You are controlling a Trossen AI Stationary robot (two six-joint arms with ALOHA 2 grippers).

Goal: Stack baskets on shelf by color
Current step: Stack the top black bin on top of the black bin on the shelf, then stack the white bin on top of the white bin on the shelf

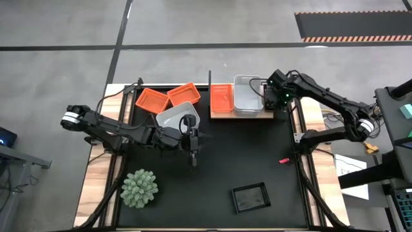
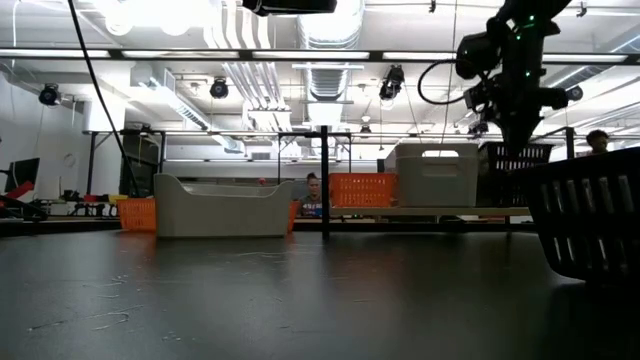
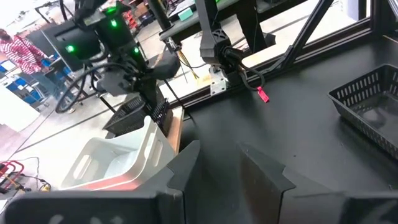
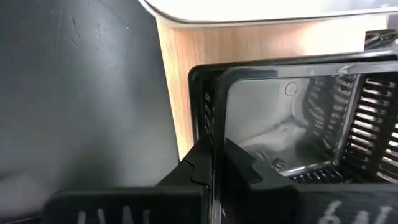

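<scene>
"Where the right arm reaches over the shelf (image 1: 222, 115), what does its gripper hold?"

"Right gripper (image 4: 217, 165): I see its fingers clamped shut on the near wall of a black basket (image 4: 367, 118), one finger inside the wall and one outside. From above, that black basket sits at the shelf's right end, just beside the white basket (image 1: 246, 95) standing on the board. An orange basket (image 1: 222, 98) stands on the board on the white one's other side, touching it. I cannot tell whether the black basket rests on the wood or hangs just clear of it."

"And the left arm?"

"Left gripper (image 1: 193, 145): it is over the black mat (image 1: 257, 148), at the near corner of a second white basket (image 1: 175, 116). In my left wrist view its two fingers (image 3: 186, 168) stand apart at a middling gap with nothing between them."

"Which baskets are off the shelf?"

"Four. The second white basket lies on the mat, left of the shelf. Two orange baskets (image 1: 152, 100) (image 1: 184, 94) lie side by side behind it, each tilted, the nearer edges touching the white one. Another black basket (image 1: 250, 197) lies alone toward the mat's near edge, well apart from the rest. A green spiky plant (image 1: 140, 188) stands at the near left corner."
</scene>
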